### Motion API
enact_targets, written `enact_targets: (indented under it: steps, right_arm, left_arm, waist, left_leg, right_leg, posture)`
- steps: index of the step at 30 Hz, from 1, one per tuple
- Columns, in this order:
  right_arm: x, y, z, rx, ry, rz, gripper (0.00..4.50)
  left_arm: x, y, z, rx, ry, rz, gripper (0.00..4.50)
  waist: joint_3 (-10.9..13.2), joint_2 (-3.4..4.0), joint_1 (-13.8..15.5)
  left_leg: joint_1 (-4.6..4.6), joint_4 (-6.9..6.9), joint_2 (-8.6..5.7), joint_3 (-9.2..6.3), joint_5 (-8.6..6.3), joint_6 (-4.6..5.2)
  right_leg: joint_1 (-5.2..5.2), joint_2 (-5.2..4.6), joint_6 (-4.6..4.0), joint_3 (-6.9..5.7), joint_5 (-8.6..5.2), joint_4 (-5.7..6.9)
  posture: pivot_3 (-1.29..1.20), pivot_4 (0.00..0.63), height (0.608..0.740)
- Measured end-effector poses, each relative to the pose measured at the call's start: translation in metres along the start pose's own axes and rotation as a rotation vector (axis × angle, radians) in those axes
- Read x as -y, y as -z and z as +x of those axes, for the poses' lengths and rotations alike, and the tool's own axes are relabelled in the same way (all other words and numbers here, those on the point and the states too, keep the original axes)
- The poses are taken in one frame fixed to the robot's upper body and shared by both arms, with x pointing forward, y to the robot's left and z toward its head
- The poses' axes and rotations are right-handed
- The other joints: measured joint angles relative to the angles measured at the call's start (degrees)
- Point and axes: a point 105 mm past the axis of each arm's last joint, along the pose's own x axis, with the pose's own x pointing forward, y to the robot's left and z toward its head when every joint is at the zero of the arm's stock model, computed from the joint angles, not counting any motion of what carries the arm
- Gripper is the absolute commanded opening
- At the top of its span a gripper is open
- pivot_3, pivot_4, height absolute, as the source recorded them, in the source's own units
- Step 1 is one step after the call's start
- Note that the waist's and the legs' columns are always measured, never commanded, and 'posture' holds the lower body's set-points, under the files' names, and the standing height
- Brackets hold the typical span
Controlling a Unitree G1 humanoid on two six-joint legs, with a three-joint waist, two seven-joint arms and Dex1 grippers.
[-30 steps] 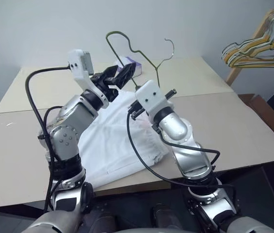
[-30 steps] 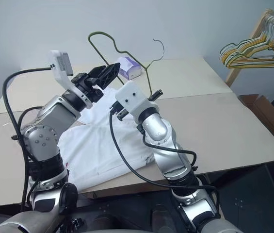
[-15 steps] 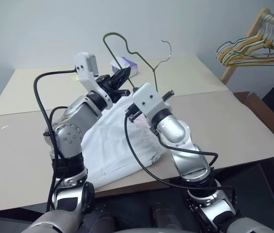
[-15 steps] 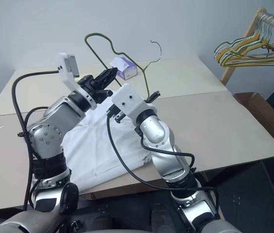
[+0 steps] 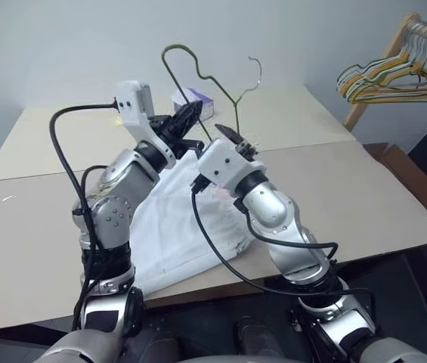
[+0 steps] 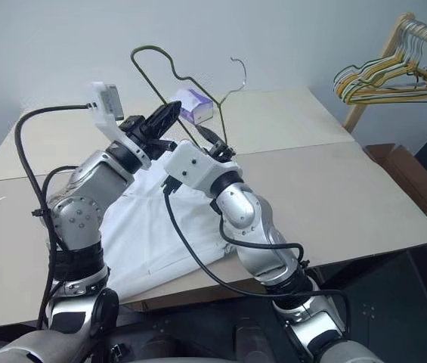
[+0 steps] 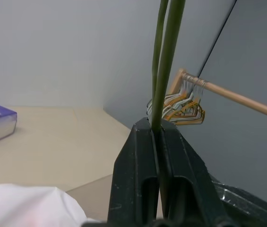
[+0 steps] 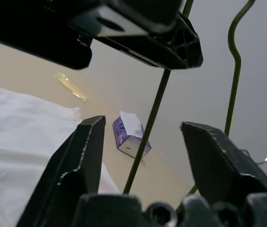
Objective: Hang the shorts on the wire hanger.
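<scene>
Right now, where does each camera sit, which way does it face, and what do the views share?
Left eye and right eye views: on the head, looking forward and down over both arms at the table, the shorts and the raised wire hanger.
Left wrist view: along the left tool, shut on the wire hanger, toward the hanger rack.
Right wrist view: between the open right tool fingers, toward the tissue box.
Shared: every view shows the wire hanger.
</scene>
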Motion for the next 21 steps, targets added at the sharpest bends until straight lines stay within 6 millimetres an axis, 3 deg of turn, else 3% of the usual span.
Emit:
enact_targets:
  steps: [4, 11, 15, 21]
  right_arm:
    - [0.011, 0.000, -0.006, 0.004, -0.060, 0.128, 3.99]
    - [0.037, 0.016, -0.031, -0.088, -0.360, 0.605, 3.99]
    - [0.031, 0.021, -0.054, -0.145, -0.635, 0.743, 3.99]
    - [0.019, 0.029, -0.077, -0.175, -0.925, 0.882, 3.99]
  left_arm:
    - [-0.012, -0.010, -0.008, -0.005, 0.052, 0.094, 0.00]
    - [-0.026, -0.033, -0.043, -0.028, 0.336, 0.152, 0.00]
    - [-0.035, -0.053, -0.065, 0.012, 0.466, 0.065, 0.00]
    - [-0.030, -0.080, -0.083, 0.112, 0.646, -0.075, 0.00]
  waist:
    - [0.0, 0.00, -0.6]
    - [0.0, 0.04, -0.9]
    - [0.0, 0.04, -0.8]
    - [0.0, 0.04, -0.9]
  left_leg:
    - [-0.01, 0.00, 0.01, -0.02, -0.01, 0.01]
    - [0.03, 0.00, 0.06, 0.00, -0.03, 0.06]
    - [0.01, 0.00, 0.07, 0.01, -0.09, 0.15]
    - [0.14, -0.01, 0.08, -0.01, -0.11, 0.19]
  right_leg:
    - [0.00, 0.00, 0.00, -0.02, 0.00, 0.00]
    - [0.02, 0.02, 0.01, -0.08, -0.01, 0.19]
    - [0.05, 0.03, 0.02, -0.10, -0.03, 0.11]
    - [0.27, 0.03, 0.05, -0.12, -0.03, -0.23]
  posture:
    - [-0.06, 0.000, 0.740]
    - [-0.07, 0.000, 0.740]
    - [-0.06, 0.000, 0.740]
    - [-0.07, 0.000, 0.740]
